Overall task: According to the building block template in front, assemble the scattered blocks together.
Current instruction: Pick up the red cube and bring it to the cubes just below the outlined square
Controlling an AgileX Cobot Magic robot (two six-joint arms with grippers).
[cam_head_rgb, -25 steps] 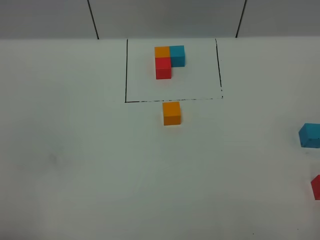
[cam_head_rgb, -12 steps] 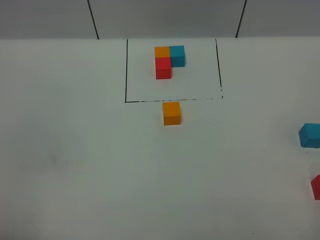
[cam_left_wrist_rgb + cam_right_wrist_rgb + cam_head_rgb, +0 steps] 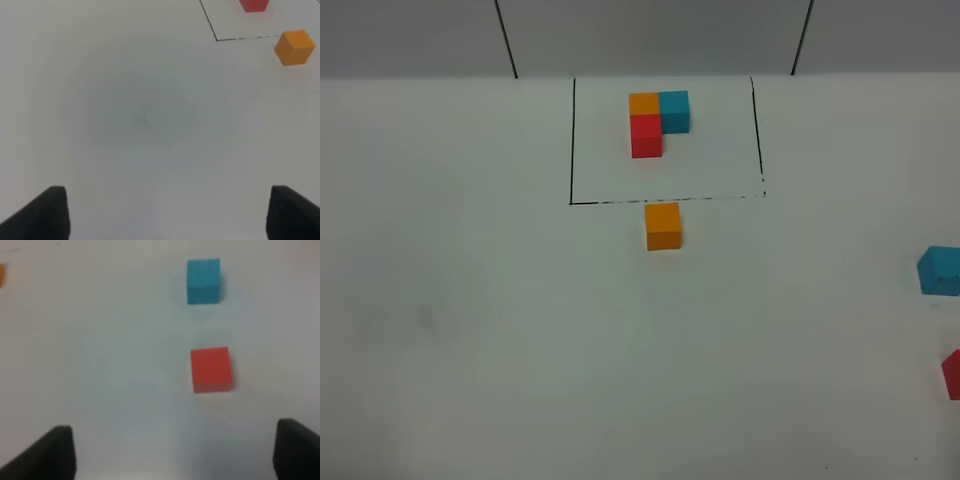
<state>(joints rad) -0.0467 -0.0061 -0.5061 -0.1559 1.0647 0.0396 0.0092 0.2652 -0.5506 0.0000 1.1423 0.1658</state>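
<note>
Exterior high shows nothing joined yet: orange block (image 3: 663, 226) just below the template (image 3: 658, 122), cyan block (image 3: 940, 270) and red block (image 3: 952, 373) at right edge; wrist views show left gripper (image 3: 167, 215) and right gripper (image 3: 175, 452) gaping empty.

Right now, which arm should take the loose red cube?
Right. The red cube lies just ahead of the right gripper, whose jaws stand open, and it sits at the far right in the high view. The left gripper is nearer the orange cube.
</note>
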